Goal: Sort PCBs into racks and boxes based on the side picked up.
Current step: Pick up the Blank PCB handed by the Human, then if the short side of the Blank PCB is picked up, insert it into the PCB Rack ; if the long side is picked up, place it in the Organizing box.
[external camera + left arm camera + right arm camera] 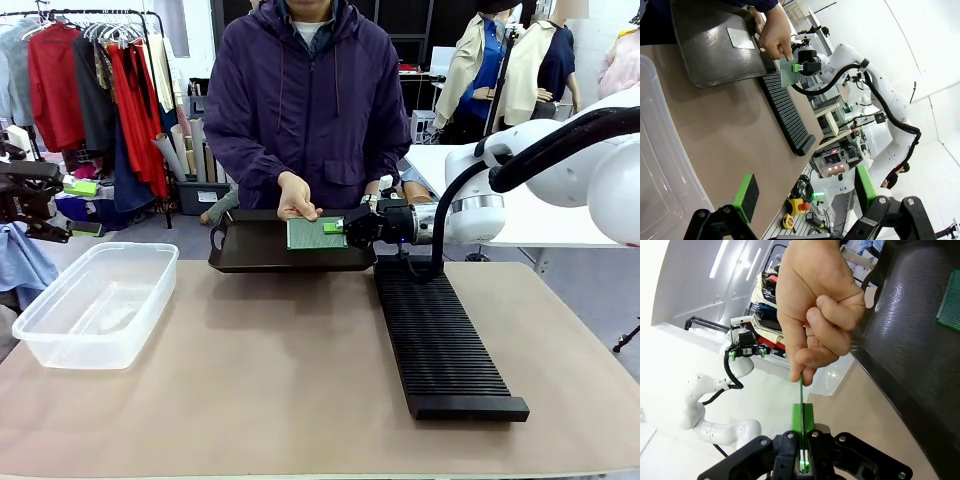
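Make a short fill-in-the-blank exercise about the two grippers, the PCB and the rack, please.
1. The right gripper is ___ on one edge of the PCB, while the person's hand holds the other edge.
2. The left gripper holds nothing; its jaws are ___.
3. On the table, the rack lies to the robot's ___ of the box.

Missing words: shut; open; right.
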